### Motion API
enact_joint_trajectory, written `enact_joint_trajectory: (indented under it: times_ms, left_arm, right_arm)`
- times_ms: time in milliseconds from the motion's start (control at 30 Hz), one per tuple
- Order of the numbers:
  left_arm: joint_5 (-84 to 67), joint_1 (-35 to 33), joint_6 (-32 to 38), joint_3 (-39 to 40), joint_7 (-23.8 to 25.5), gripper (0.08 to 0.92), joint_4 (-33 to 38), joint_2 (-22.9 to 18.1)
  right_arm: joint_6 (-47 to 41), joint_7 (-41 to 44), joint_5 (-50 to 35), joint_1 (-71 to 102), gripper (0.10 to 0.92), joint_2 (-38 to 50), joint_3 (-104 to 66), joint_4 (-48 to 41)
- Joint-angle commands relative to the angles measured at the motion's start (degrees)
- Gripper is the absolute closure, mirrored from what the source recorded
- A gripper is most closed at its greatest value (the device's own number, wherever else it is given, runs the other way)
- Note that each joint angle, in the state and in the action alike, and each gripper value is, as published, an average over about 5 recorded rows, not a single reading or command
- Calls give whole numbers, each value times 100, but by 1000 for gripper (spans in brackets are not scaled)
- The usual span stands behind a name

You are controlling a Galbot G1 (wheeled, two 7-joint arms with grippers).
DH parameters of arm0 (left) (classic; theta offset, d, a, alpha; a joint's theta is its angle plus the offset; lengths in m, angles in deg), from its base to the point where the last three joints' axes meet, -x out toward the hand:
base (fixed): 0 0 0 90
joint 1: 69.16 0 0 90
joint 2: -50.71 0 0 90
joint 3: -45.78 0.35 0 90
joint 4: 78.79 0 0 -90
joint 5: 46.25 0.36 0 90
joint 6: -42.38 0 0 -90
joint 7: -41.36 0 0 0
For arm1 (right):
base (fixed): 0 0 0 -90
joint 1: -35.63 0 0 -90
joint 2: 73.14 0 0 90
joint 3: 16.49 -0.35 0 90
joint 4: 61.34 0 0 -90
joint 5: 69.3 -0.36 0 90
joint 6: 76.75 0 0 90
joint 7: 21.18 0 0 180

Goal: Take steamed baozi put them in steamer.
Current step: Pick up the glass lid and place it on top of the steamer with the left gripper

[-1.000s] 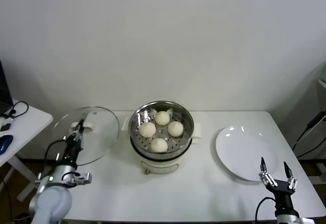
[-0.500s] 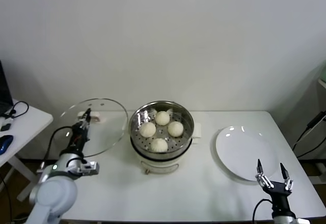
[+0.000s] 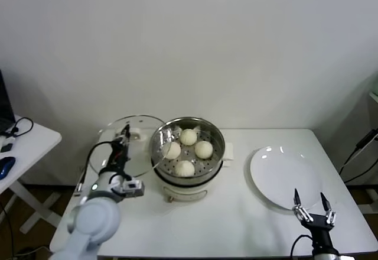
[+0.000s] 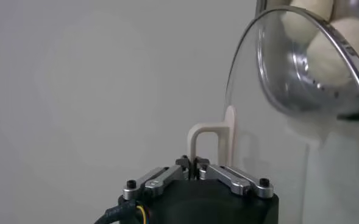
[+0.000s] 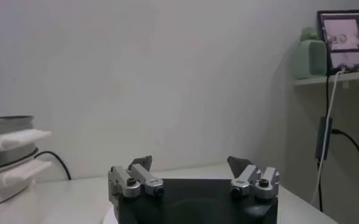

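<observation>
The steamer (image 3: 217, 135), a shiny steel pot on a cream base, stands mid-table with several cream-white steamed baozi (image 3: 188, 136) on its perforated floor. My left gripper (image 3: 124, 133) is shut on the cream handle (image 4: 209, 135) of the round glass lid (image 3: 142, 156). It holds the lid tilted, off the table, just left of the steamer, the lid's edge overlapping the steamer's left rim. Baozi (image 4: 342, 44) show through the glass lid (image 4: 270, 79) in the left wrist view, where my left gripper (image 4: 194, 162) pinches the handle. My right gripper (image 3: 310, 207) stands open and empty at the table's front right; in its own view the right gripper (image 5: 191, 165) holds nothing.
A flat white plate (image 3: 282, 178) lies right of the steamer, just behind my right gripper. A side table (image 3: 26, 139) with a blue mouse (image 3: 5, 166) and cables stands at the far left. The steamer's side handles (image 5: 14, 141) show in the right wrist view.
My left gripper has carried the glass lid rightward, from the table's left end up to the steamer's left rim. The right gripper has drifted slightly lower and leftward.
</observation>
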Motion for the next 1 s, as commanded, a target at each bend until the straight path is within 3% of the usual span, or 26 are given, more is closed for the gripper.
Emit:
enact_joint_trajectory:
  times_ms: [33,633,1000]
  left_arm:
    - [785,904,-547,1201,438,862,-140,-857]
    - [1717,1179,-598,2019,236,862,-991,-2272]
    - [1840,1260,-436,2093,-163,862,-1729,-2475]
  right_arm:
    - [-12,8,51,-4,203,20,9,-33]
    - [-34,77,45,-61,203,61,3,-145]
    - [-21,101,-64,-9,203,167,-87,-126]
